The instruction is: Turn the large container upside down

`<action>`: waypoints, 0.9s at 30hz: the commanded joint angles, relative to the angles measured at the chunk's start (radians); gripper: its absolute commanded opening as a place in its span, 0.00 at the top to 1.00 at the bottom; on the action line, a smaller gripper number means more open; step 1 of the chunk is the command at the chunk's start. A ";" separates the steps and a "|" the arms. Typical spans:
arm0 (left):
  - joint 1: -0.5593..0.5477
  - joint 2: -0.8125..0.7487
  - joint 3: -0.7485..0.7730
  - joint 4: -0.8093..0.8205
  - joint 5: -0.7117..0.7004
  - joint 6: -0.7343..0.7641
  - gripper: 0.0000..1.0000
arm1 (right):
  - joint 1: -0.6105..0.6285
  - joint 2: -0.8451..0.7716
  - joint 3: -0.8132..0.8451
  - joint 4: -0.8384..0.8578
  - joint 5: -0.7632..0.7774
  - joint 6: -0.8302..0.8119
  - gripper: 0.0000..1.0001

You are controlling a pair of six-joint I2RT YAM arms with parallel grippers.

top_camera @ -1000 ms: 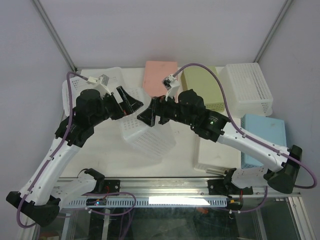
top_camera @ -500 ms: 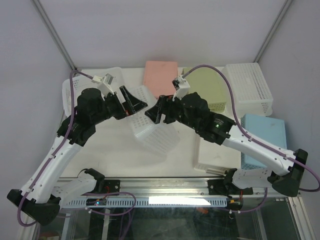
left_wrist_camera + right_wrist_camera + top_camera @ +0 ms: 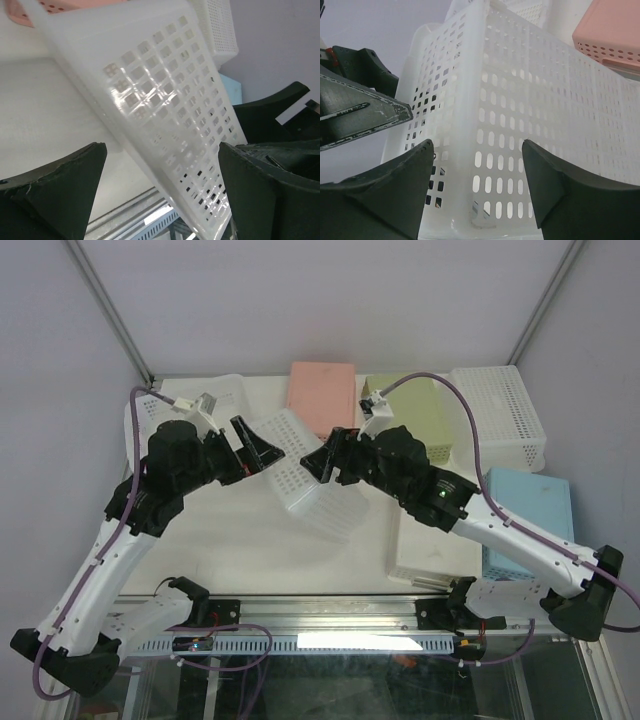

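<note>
While flipping large white perforated plastic container [image 3: 310, 500], L gripper [image 3: 162, 146] is gaping empty, R gripper [image 3: 476, 144] straddling corner, hold unclear; next: tipping over.

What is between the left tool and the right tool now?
The large white perforated plastic container, tilted, lies between the left tool and the right tool; the top external view shows this.
</note>
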State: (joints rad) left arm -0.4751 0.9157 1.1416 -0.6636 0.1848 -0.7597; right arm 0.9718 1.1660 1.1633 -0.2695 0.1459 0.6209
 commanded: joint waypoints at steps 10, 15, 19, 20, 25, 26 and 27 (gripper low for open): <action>0.013 -0.120 0.239 -0.352 -0.282 0.039 0.01 | -0.022 0.029 -0.056 -0.080 -0.093 -0.010 0.32; 0.013 -0.139 0.364 -0.377 -0.411 0.025 0.01 | -0.021 0.051 -0.088 0.015 -0.223 0.005 0.32; 0.013 -0.119 0.339 -0.356 -0.414 0.017 0.01 | -0.019 0.089 -0.091 0.055 -0.304 0.028 0.29; 0.013 -0.113 0.321 -0.346 -0.406 0.017 0.01 | -0.017 0.099 -0.091 0.061 -0.318 0.033 0.29; 0.014 -0.083 0.229 -0.281 -0.327 0.013 0.01 | -0.018 0.128 -0.099 0.063 -0.328 0.037 0.27; 0.013 -0.078 0.213 -0.272 -0.314 0.015 0.01 | -0.019 0.130 -0.101 0.058 -0.316 0.027 0.27; 0.013 -0.071 0.199 -0.270 -0.306 0.015 0.01 | -0.021 0.132 -0.097 0.046 -0.299 0.008 0.26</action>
State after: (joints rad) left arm -0.4694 0.8124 1.3880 -0.9981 -0.1753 -0.7460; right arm 0.9550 1.3071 1.0485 -0.2512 -0.1493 0.6491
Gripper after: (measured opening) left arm 0.992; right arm 0.728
